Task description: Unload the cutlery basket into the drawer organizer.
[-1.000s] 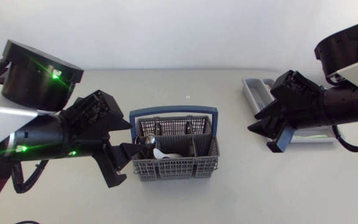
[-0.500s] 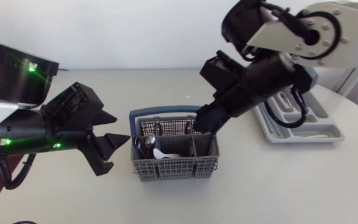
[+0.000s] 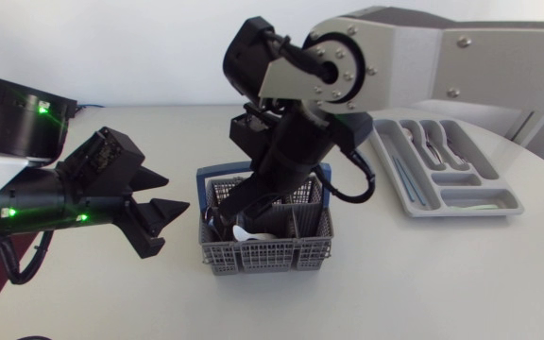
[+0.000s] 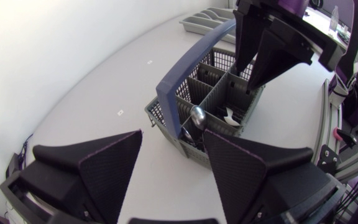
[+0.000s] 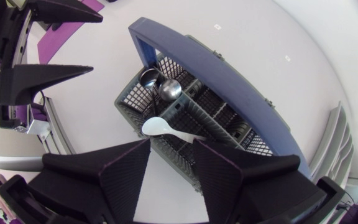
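Swung right pincer [image 5: 171, 148] from tray [image 3: 463, 212] to just above basket [image 3: 263, 255]; gaped wide, empty. Left pincer [image 4: 171, 140] beside, likewise open, empty.

Cutlery basket [image 3: 263, 255]: matt grey plastic lattice. Basket handle [image 4: 168, 102]: smooth blue plastic. Ladle-like spoon [image 5: 169, 89]: glossy metal. White spoon [image 5: 159, 127]: matt plastic.

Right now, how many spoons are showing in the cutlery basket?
3. A white spoon lies across the dividers. A shiny metal spoon and a darker metal spoon stand side by side in a corner compartment. Others may be hidden deeper in the basket.
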Controlling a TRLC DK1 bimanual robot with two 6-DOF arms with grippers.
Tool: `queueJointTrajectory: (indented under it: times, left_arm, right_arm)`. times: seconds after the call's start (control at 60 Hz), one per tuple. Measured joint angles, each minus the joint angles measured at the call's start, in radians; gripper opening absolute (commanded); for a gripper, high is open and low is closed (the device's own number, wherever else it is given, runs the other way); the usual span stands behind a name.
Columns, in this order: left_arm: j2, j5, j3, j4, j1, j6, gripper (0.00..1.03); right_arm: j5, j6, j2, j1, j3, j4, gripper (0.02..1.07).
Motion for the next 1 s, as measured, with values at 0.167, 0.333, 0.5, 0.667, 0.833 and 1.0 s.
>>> queueJointTrajectory:
  times: [0.167,0.333,0.5,0.667,0.833,1.0]
  left_arm:
    - [0.0,0.003,-0.015,0.012,0.016,0.0,0.7]
    - [0.0,0.019,-0.025,0.019,0.04,0.0,0.7]
    - [0.0,0.032,-0.036,0.031,0.063,0.003,0.7]
    - [0.0,0.049,-0.061,0.039,0.064,0.008,0.7]
    - [0.0,0.071,-0.092,0.071,0.063,0.014,0.7]
    - [-0.002,0.082,-0.116,0.072,0.058,0.027,0.7]
  right_arm:
    - [0.043,0.015,0.056,0.02,0.051,-0.008,0.54]
    - [0.047,0.027,0.095,0.075,0.071,-0.01,0.54]
    - [0.05,0.051,0.127,0.101,0.081,-0.017,0.52]
    - [0.08,0.077,0.155,0.101,0.082,-0.023,0.49]
    - [0.114,0.085,0.193,0.108,0.093,-0.024,0.43]
    - [0.156,0.1,0.224,0.124,0.103,-0.023,0.37]
